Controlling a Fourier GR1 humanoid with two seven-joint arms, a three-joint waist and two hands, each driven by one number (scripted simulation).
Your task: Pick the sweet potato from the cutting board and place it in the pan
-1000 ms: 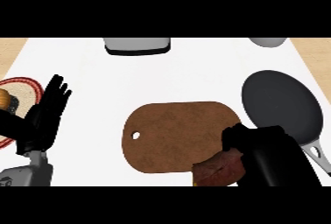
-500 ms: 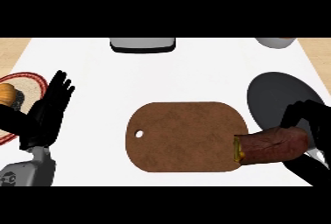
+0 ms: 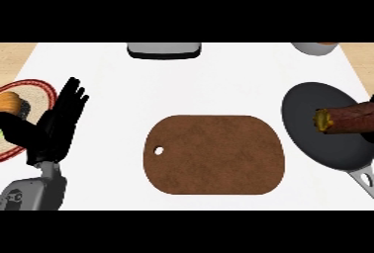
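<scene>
With the sweet potato (image 3: 349, 120) over the pan (image 3: 321, 129), I'd lower before releasing; right hand's fingers unseen, left hand (image 3: 58, 123) beside the cutting board (image 3: 215, 154), fingers straight.

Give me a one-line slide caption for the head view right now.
Reddish-brown sweet potato above the dark round pan, brown wooden cutting board bare, open left hand resting near the red-rimmed plate.

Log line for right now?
sweet potato: over pan | cutting board: bare | left hand: resting open | right hand: out of view
</scene>
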